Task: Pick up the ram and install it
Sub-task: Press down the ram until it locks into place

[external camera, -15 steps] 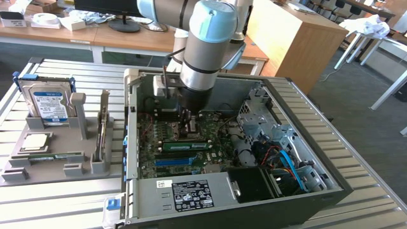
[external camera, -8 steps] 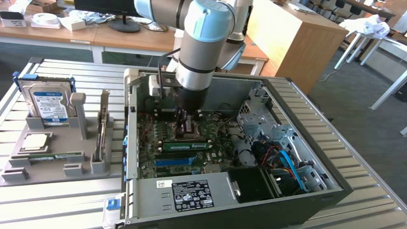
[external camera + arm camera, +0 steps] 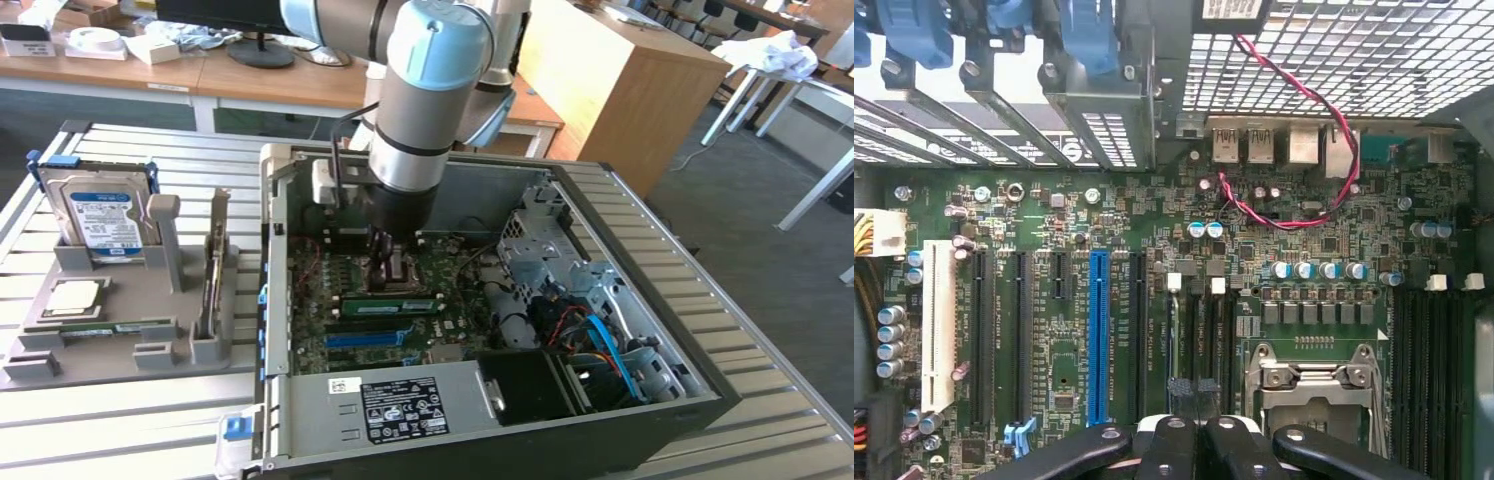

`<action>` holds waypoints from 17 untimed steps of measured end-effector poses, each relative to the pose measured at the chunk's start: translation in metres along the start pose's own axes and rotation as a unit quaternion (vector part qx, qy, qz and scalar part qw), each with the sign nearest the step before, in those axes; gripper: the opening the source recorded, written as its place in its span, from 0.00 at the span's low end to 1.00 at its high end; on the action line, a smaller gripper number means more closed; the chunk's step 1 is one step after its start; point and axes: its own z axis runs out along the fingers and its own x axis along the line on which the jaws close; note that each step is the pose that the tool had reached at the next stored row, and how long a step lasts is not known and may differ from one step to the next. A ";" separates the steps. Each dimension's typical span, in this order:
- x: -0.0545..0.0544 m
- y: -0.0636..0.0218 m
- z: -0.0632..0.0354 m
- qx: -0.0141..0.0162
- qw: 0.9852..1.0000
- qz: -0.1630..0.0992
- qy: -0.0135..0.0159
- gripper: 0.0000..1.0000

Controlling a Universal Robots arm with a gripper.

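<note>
The end effector [image 3: 395, 272] [image 3: 1190, 400] is shut tight with nothing seen in it, low over the green board [image 3: 1154, 200] inside the computer case [image 3: 641, 420]. The ram [image 3: 100, 328] is seen standing in the grey holder [image 3: 120, 360], at 9 o'clock of the case in the exterior view

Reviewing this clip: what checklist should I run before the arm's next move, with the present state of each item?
1. Gripper shut: ok.
2. Ram held in the gripper: not ok, nothing shows between its fingers.
3. Gripper low over the motherboard inside the case: ok.
4. Ram stick on the board fully seated: cannot tell.
5. Ram stick in the tray standing on edge in its holder: ok.
</note>
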 end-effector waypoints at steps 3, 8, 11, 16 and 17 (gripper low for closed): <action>0.000 0.0035 0.0000 0.000 1.000 0.000 0.000 0.10; 0.002 0.0043 0.0000 0.000 1.000 0.000 0.000 0.10; 0.003 0.0042 0.0000 0.000 1.000 0.000 0.000 0.10; 0.003 0.0042 0.0011 0.000 1.000 0.000 0.000 0.10; 0.003 0.0042 0.0017 0.000 1.000 0.000 0.000 0.10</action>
